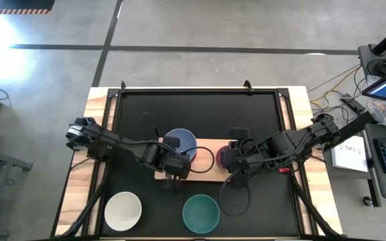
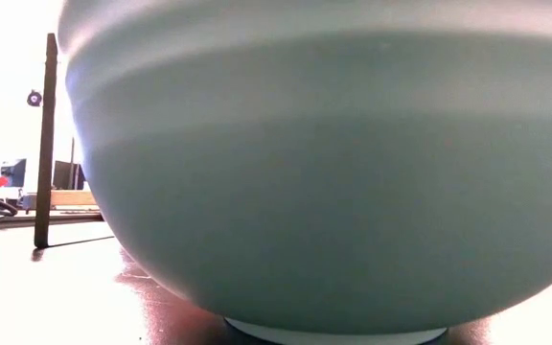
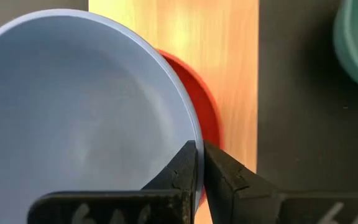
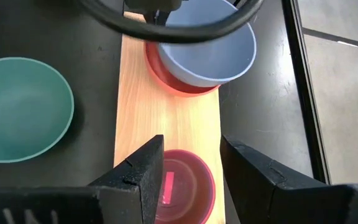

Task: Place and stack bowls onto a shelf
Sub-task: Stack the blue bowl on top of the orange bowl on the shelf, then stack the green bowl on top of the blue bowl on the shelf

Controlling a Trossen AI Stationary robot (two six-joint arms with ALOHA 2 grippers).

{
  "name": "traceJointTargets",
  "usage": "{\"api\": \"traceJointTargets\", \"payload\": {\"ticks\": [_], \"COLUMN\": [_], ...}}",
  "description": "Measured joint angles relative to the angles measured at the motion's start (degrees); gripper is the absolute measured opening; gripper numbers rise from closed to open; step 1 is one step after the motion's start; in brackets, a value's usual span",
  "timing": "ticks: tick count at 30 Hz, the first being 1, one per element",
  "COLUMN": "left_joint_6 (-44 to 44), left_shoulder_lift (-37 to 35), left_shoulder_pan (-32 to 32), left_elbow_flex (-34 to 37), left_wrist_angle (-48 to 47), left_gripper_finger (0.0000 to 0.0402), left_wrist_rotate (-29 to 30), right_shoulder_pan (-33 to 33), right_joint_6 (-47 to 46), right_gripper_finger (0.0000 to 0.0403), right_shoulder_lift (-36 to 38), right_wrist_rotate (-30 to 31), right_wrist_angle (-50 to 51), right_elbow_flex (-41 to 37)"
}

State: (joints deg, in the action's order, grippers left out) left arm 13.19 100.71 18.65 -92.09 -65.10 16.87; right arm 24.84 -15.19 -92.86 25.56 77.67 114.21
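Quick count from overhead: five round plastic bowls total, one each: grey-blue (image 1: 179, 142), red (image 4: 179, 84), magenta (image 4: 184, 185), white (image 1: 123, 210), teal (image 1: 200, 213). One flat light-wood board (image 1: 205, 161). Two dark robot arms.

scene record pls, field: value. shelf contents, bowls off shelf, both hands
shelf: light-wood board, mid-table
on shelf: red bowl, grey-blue bowl held above it; magenta bowl apart
off shelf: white bowl, teal bowl, on black tabletop
left hand: shut on grey-blue bowl rim
right hand: open, over magenta bowl
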Motion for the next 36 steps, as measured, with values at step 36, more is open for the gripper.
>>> {"api": "traceJointTargets", "payload": {"ticks": [36], "left_joint_6": [2.8], "left_shoulder_lift": [0.5], "left_shoulder_pan": [0.9], "left_elbow_flex": [-0.1], "left_wrist_angle": [0.1], "left_gripper_finger": [0.0077], "left_wrist_rotate": [2.9], "right_shoulder_pan": [0.0], "right_joint_6": [-0.7], "right_gripper_finger": [0.0148], "right_shoulder_lift": [0.0], "right_wrist_rotate": [0.0], "right_wrist_angle": [0.1], "right_elbow_flex": [0.0]}}
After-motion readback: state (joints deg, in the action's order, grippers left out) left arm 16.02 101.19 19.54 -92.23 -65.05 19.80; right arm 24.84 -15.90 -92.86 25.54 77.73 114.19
